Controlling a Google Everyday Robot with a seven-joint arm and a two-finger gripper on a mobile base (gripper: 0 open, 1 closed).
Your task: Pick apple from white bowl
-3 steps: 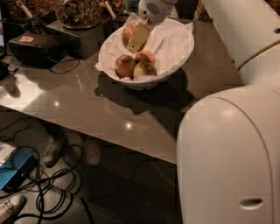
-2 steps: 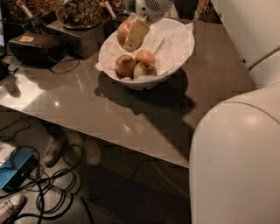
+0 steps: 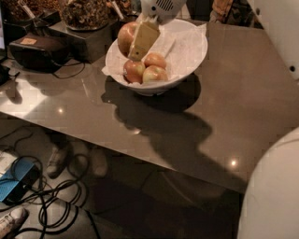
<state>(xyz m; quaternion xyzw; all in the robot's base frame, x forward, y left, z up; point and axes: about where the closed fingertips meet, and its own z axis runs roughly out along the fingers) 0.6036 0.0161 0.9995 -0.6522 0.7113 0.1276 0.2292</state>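
The white bowl (image 3: pixel 187 53), lined with crinkled paper, stands at the back of the dark table. My gripper (image 3: pixel 131 43) reaches down from the top edge over the bowl's left side. It is shut on a mostly red apple (image 3: pixel 124 36), with one yellowish finger (image 3: pixel 143 39) pressed on the apple's right side. The held apple hangs just above the left rim. Three other apples (image 3: pixel 145 69) lie together in the bowl below it.
Dark containers of nuts (image 3: pixel 84 11) and a black box (image 3: pixel 39 49) stand left of the bowl. The table's front edge (image 3: pixel 140 154) runs diagonally. Cables and a blue device (image 3: pixel 18 179) lie on the floor. My white body (image 3: pixel 275 196) fills the lower right.
The gripper stays shut on the apple over the bowl's left side, a little higher. My white body in the foreground has shifted to the right, uncovering more of the table.
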